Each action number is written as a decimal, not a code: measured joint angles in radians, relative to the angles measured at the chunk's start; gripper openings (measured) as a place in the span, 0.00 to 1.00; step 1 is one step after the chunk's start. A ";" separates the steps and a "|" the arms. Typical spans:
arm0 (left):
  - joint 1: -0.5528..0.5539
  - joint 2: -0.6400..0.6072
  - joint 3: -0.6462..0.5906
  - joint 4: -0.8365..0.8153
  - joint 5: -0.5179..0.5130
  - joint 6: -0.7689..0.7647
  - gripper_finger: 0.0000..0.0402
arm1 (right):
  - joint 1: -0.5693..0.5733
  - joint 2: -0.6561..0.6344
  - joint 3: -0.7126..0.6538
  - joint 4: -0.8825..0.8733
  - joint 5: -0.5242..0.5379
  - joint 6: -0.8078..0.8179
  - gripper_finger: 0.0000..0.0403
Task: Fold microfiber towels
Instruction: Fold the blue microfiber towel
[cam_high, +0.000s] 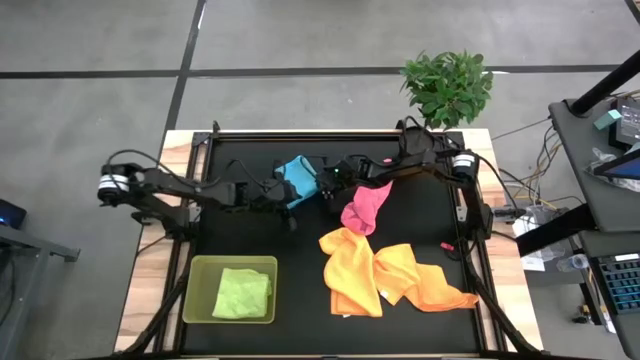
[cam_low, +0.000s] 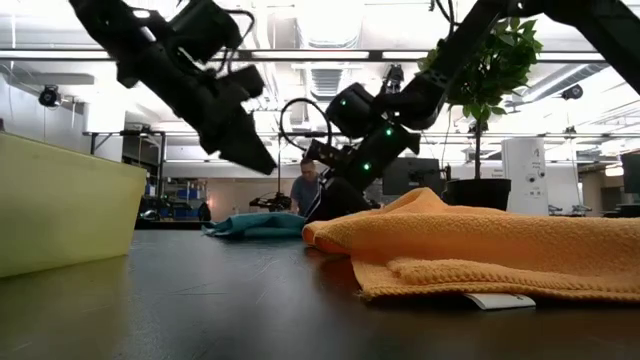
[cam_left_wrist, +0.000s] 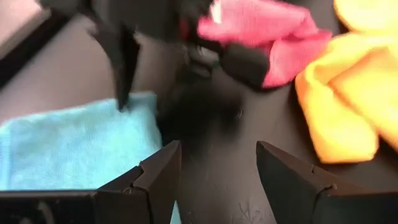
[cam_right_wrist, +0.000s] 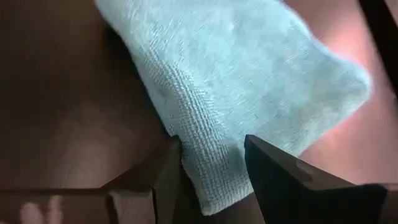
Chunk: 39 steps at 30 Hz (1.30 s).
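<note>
A light blue towel (cam_high: 296, 178) lies crumpled on the black mat (cam_high: 260, 235) at the far middle. My right gripper (cam_right_wrist: 213, 163) is open just above it, and the towel's corner (cam_right_wrist: 214, 177) shows between its fingers; I cannot tell whether they touch it. My left gripper (cam_left_wrist: 217, 177) hovers open beside the towel's near edge (cam_left_wrist: 93, 143), over bare mat. A pink towel (cam_high: 365, 205) lies to the right. Orange and yellow towels (cam_high: 385, 275) sprawl near the front right. A lime green towel (cam_high: 242, 292) lies in the tray (cam_high: 200, 265).
The translucent lime-green tray stands at the front left of the mat. A potted plant (cam_high: 448, 88) stands beyond the table's far edge. The heap of orange cloth (cam_low: 480, 245) fills the low view's right. A person (cam_low: 305, 190) shows in the room behind.
</note>
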 joint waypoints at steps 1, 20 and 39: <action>0.000 0.022 0.007 -0.002 0.000 0.000 0.48 | 0.000 -0.002 0.002 0.003 0.000 0.005 0.41; -0.023 0.259 0.088 0.015 -0.114 0.002 0.31 | 0.006 -0.025 0.002 -0.023 -0.001 0.189 0.02; -0.023 0.293 0.082 -0.162 -0.287 0.001 0.00 | 0.045 -0.101 0.001 -0.129 0.000 0.262 0.02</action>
